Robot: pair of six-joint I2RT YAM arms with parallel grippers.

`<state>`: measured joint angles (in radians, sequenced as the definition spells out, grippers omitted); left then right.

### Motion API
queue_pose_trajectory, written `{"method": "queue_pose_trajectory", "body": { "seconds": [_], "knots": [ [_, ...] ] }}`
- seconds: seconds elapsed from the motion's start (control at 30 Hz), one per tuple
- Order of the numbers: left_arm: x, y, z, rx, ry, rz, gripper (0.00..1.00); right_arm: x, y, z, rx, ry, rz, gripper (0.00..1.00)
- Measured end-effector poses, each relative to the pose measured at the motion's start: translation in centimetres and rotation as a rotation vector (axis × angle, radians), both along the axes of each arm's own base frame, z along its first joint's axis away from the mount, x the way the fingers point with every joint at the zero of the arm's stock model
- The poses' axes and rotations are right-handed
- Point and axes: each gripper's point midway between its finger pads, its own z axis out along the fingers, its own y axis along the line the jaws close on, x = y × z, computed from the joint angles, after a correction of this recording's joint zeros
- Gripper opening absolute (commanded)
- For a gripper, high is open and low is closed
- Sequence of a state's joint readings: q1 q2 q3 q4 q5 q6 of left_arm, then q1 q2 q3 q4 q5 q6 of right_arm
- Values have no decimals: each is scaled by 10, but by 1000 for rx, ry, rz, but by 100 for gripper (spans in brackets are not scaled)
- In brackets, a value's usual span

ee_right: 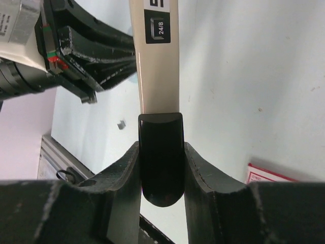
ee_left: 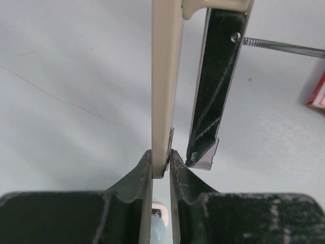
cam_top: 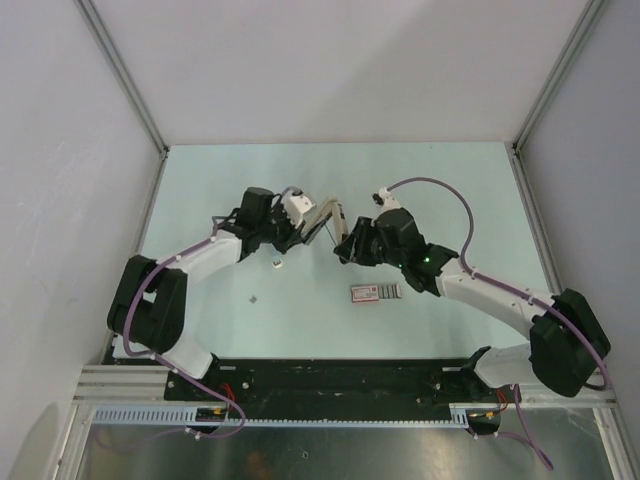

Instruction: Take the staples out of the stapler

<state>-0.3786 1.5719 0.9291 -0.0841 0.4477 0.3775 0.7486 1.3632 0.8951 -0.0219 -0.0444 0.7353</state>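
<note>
Now: left claw [ee_left: 161,160] pinches stapler [ee_left: 165,76] cream arm — right claw [ee_right: 161,152] clamps black end.

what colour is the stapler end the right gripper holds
Black; the stapler end in the right gripper shows best from the right wrist.

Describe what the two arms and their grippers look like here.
Both the left arm and the right arm have white links between bulky black joints, and a thin purple cable runs along each. A small green light glows on the right arm. The left gripper and right gripper have black, scuffed fingers with curved inner faces.
</note>
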Motion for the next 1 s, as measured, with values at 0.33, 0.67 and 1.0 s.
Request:
{"method": "queue_pose_trajectory", "body": {
  "seconds": [0.33, 0.67, 1.0],
  "knots": [
    [-4, 3, -14, 231, -234, -89, 0, -21, -22, -21, -54, -4, 67, 0],
    [-6, 12, -25, 409, -414, -157, 0, -30, -45, -40, -101, 26, 153, 0],
    [-2, 17, -23, 560, -579, -215, 0, -35, -62, -53, -143, 52, 211, 0]
  ]
}}
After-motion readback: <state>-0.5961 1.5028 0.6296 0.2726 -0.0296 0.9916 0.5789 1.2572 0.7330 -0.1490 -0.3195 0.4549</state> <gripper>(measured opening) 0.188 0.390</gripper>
